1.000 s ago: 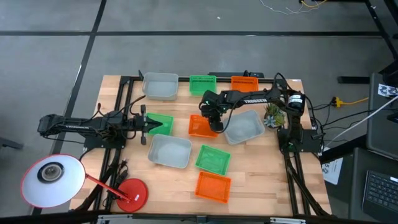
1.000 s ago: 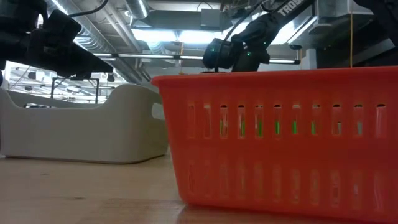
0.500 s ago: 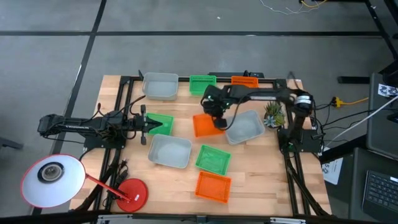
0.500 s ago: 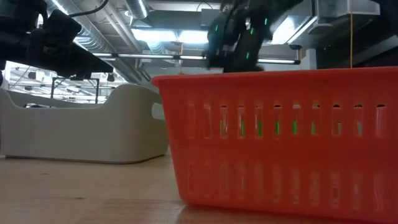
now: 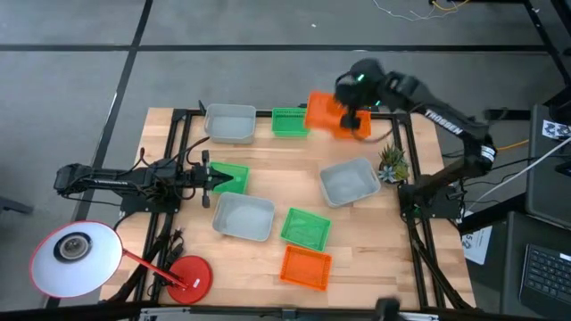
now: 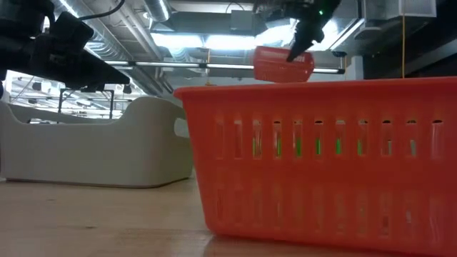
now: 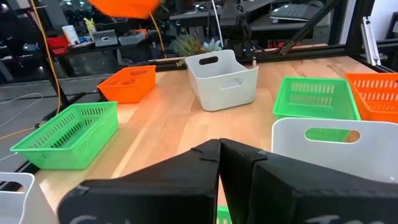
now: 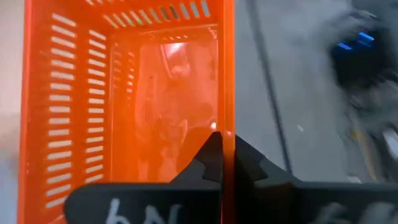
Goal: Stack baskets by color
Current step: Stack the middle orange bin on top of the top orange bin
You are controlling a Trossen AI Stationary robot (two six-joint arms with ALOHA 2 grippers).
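My right gripper [image 5: 351, 114] is shut on an orange basket [image 5: 323, 112], high over the table's far right part; the low view shows that basket [image 6: 283, 64] tilted in the air. A second orange basket [image 7: 127, 84] rests on its base at the far edge, and a third [image 5: 306, 267] near the front. Green baskets [image 5: 290, 120] [image 5: 306, 227] [image 5: 230, 176] and grey baskets [image 5: 230, 123] [image 5: 350, 181] [image 5: 243, 217] stand apart on the wood. My left gripper [image 5: 207, 178] waits shut at the left, level, beside the left green basket. My right gripper pinches one side wall of the orange basket at its rim [image 8: 226, 127], one finger inside the basket and one outside. The fingers slant down onto it from above. The basket is lifted clear of the table and tilted, stretching away from the fingers.
A small potted plant [image 5: 393, 163] stands at the right edge beside the grey basket. A red disc [image 5: 190, 275] and a white round lamp head [image 5: 76, 259] sit at the near left. Black frame rails [image 5: 178, 134] run along the table's edges. Bare wood lies at mid-table.
My right gripper has taken hold of the orange basket that lay at mid-table, then swung quickly up and toward the far right. The basket has left the wood, lifted clear and tipped, and now hangs above the far orange basket.
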